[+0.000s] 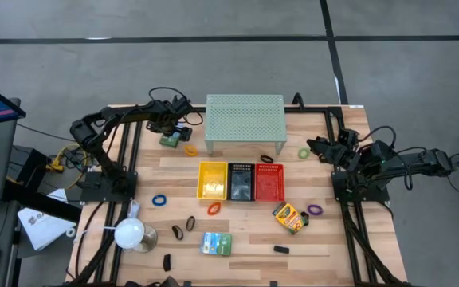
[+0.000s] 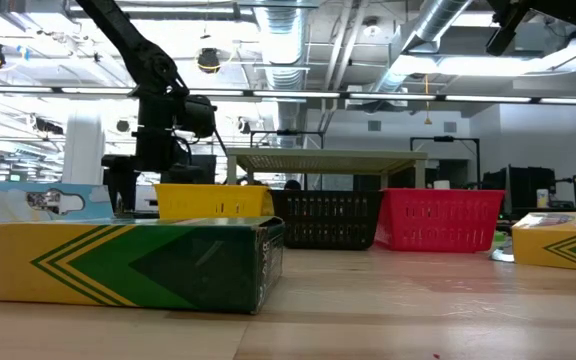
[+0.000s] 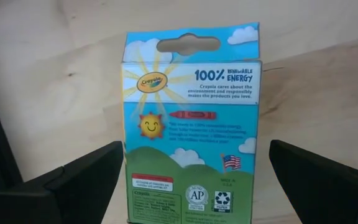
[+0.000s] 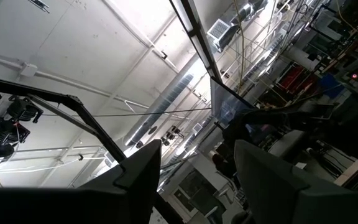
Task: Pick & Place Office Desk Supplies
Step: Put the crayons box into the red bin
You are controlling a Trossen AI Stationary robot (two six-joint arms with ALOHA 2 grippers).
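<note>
Left gripper point(image 1: 175, 130), seen from above, hangs over the crayon box point(image 1: 170, 140) at the table's back left, beside the mesh shelf point(image 1: 245, 121); the right arm waits far off. Through the wrist camera its fingers point(image 3: 79, 183) stand wide, the box point(image 3: 191, 124) lengthwise between them, untouched

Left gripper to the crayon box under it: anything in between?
Nothing visible. The left gripper is open, its fingers on either side of the crayon box, which lies flat on the table. The gaps between fingers and box show only bare wood.
</note>
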